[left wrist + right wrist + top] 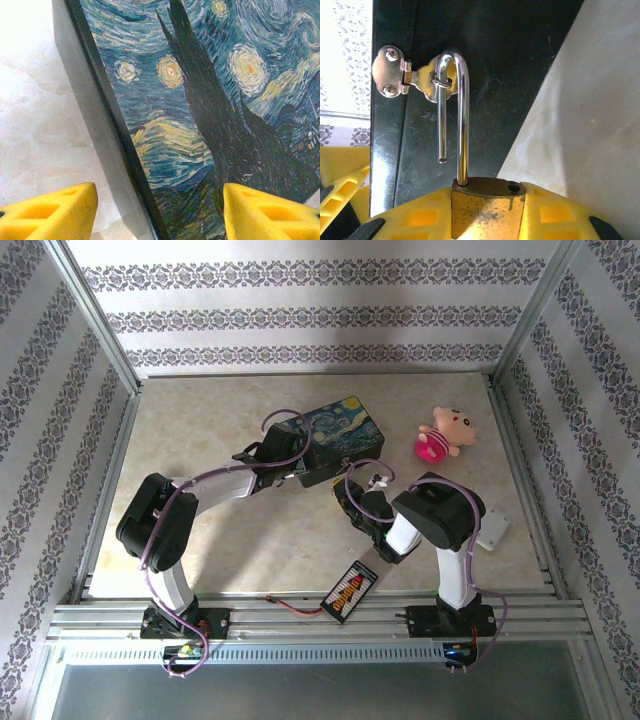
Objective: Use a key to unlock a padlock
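Judging by freed shackle [462, 115], padlock [485, 207] is unlocked; clamped by right gripper [487, 220], left gripper [160, 212] spread open; unhooking left.

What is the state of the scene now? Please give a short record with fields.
padlock: body held in right pincer
shackle: open, one leg out of the body, hooked through the hasp
left pincer: open, over the box edge
task: padlock looks unlocked, not yet off the hasp
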Available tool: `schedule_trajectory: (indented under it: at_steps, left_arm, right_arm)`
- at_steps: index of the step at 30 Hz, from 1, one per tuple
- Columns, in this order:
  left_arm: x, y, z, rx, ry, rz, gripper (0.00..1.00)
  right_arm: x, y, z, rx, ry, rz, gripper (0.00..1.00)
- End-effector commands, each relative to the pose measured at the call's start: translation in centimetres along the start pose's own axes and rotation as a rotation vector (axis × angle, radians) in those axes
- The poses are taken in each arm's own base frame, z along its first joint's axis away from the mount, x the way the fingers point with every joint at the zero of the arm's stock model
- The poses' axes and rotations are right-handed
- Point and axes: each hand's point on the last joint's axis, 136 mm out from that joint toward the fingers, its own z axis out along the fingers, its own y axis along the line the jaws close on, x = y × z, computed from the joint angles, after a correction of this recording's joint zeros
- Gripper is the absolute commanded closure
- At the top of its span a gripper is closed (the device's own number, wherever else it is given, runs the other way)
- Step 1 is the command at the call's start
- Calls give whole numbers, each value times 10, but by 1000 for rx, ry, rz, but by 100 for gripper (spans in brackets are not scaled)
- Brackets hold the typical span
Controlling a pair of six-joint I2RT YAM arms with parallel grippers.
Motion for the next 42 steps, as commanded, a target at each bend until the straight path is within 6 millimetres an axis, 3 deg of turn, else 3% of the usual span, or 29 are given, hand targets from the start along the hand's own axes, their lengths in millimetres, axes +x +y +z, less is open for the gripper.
schedule_trajectory:
  at_steps: [1, 9, 18, 25, 37, 42]
  left_arm:
    - [45, 52, 6, -182, 134, 28, 36]
    - [52, 51, 11, -158, 161, 23, 42]
    - [59, 50, 13, -146, 186, 15, 42]
    - [57, 47, 13, -135, 185, 13, 42]
    - [54, 46, 10, -139, 179, 16, 46]
    - [39, 35, -2, -107, 129, 24, 45]
  right_arm:
    - [-53, -5, -7, 29, -216, 15, 100]
    - [-45, -34, -8, 127, -100, 4, 100]
    - [-46, -71, -27, 367, -8, -54, 100]
    - [-54, -60, -27, 508, 104, -211, 100]
    - [-83, -35, -6, 404, 118, -201, 100]
    - [-90, -22, -1, 383, 166, -220, 100]
